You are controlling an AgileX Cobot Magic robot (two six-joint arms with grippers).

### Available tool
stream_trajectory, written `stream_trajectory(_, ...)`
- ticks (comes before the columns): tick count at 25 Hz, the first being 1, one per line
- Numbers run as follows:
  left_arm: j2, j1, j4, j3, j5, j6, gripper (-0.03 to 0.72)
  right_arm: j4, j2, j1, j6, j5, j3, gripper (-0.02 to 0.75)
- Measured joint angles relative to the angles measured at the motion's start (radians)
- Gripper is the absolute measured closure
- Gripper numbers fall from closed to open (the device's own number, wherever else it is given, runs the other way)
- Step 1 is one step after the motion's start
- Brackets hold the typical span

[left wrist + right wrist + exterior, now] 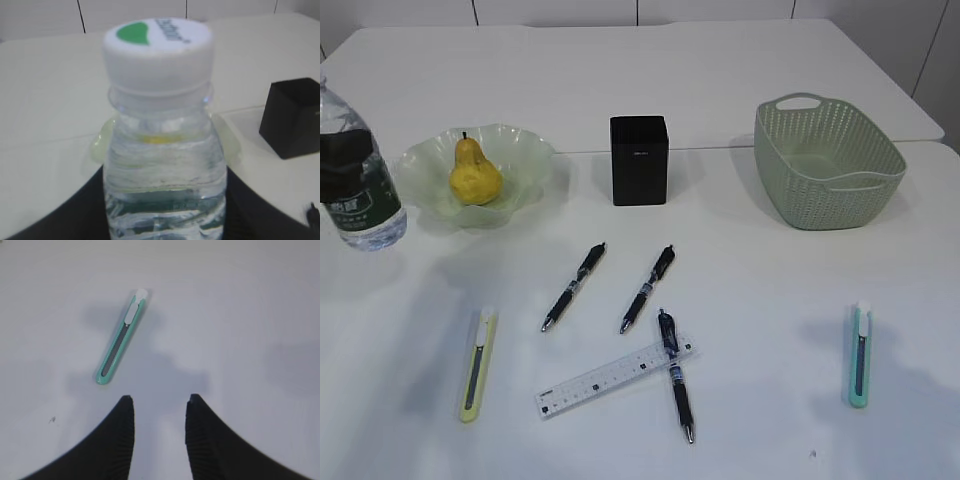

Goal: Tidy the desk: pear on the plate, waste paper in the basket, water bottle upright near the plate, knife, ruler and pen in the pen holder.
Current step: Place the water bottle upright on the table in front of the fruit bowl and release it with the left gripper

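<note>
Started far left: found the water bottle (358,170) tilted in the air above the desk (770,300), just beside the plate (525,160). Caught the left gripper (165,215) in its wrist view, dark fingers (60,220) pressed against both sides of the bottle and clamped on it at roughly half width. Spotted the pear (473,175) already sitting in the plate.

Moved to the middle: saw the pen holder (639,160) standing behind the clutter, but could not see inside it. Counted, loose on the desk in front, the yellow knife (477,365), three pens (573,287) and the ruler (616,377), with one pen lying across the ruler's right end.

Swung right: passed the basket (830,165) and saw no waste paper anywhere. Picked out the green knife (860,355) lying alone, well apart from the rest. Found the right gripper (160,397) hovering over bare desk, jaws moderately parted with nothing between them, the knife just ahead and to the left.

Judged the bottle step as unfinished, still needing the bottle lowered and set upright on the desk before a clean release without tipping it. Judged the green knife to be next: shift over it, turn to straddle the slim body, drop low enough to pinch something that flat, then carry it to the holder.
</note>
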Motion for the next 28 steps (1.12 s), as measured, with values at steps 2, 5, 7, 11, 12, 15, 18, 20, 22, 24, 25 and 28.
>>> stream_trajectory(2,0.070,0.000,-0.030,0.000,-0.112,0.004,0.342,0.000,0.000,0.000,-0.006,-0.004,0.000,0.444)
stream_trajectory(5,0.181,0.002,-0.059,0.000,-0.274,0.031,0.342,0.000,0.000,0.000,-0.016,-0.014,0.000,0.444)
stream_trajectory(7,0.247,0.002,-0.065,0.000,-0.358,0.031,0.342,0.000,0.000,0.000,-0.018,-0.024,0.000,0.444)
stream_trajectory(11,0.337,0.002,-0.065,0.000,-0.435,0.041,0.342,0.000,0.000,0.000,-0.032,-0.030,0.000,0.444)
stream_trajectory(12,0.354,0.002,-0.063,0.000,-0.445,0.041,0.342,0.000,0.000,0.000,-0.037,-0.030,0.000,0.444)
stream_trajectory(15,0.400,0.002,-0.063,-0.001,-0.454,0.042,0.342,0.000,0.000,0.000,-0.045,-0.032,0.000,0.444)
stream_trajectory(18,0.440,0.002,-0.061,-0.001,-0.454,0.044,0.342,0.000,0.000,0.000,-0.047,-0.032,0.000,0.444)
stream_trajectory(20,0.465,0.002,-0.061,-0.001,-0.454,0.044,0.342,0.000,0.000,0.000,-0.049,-0.032,0.000,0.444)
stream_trajectory(22,0.485,0.002,-0.061,-0.001,-0.454,0.044,0.342,0.000,0.000,0.000,-0.053,-0.032,0.000,0.444)
stream_trajectory(24,0.495,0.002,-0.061,-0.004,-0.460,0.044,0.342,0.000,0.000,0.000,-0.055,-0.032,0.000,0.444)
stream_trajectory(25,0.497,0.002,-0.061,-0.004,-0.461,0.044,0.342,0.000,0.000,0.000,-0.057,-0.032,0.000,0.444)
stream_trajectory(28,0.497,0.002,-0.061,-0.007,-0.461,0.045,0.342,0.000,0.000,0.000,-0.059,-0.034,0.000,0.444)
